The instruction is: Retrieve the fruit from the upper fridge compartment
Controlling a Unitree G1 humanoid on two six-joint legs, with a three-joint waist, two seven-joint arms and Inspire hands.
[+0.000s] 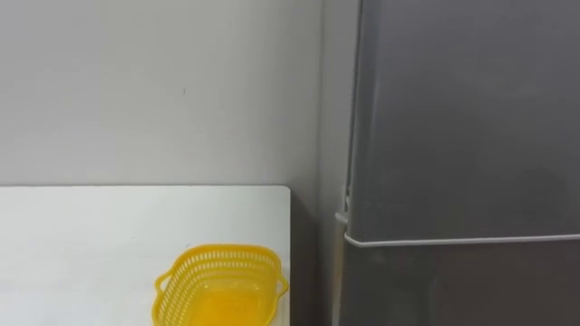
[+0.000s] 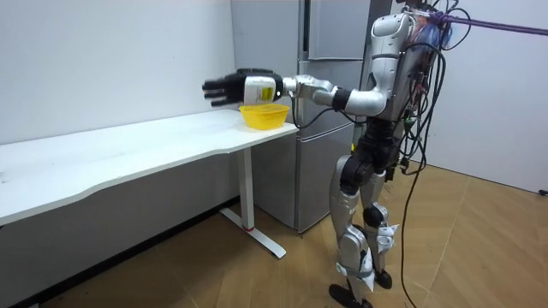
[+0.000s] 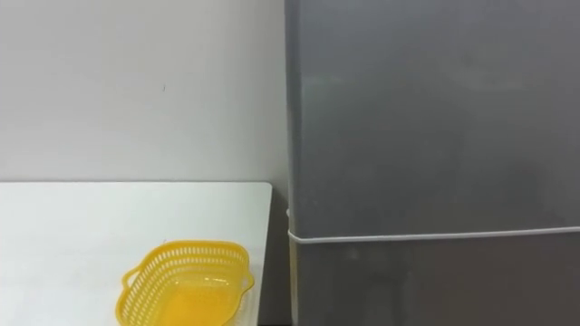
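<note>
Yellow basket (image 1: 220, 288) near table (image 1: 91, 244) edge beside fridge (image 1: 462, 118), doors shut | left hand (image 2: 229, 88) fingers straight, over table

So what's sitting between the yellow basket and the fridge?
Nothing stands there: past the yellow basket comes a bare strip of white table, then a narrow dark gap before the fridge. Both eye views show it.

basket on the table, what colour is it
The basket is yellow all over, with open lattice walls. It shows best in the left eye view.
</note>
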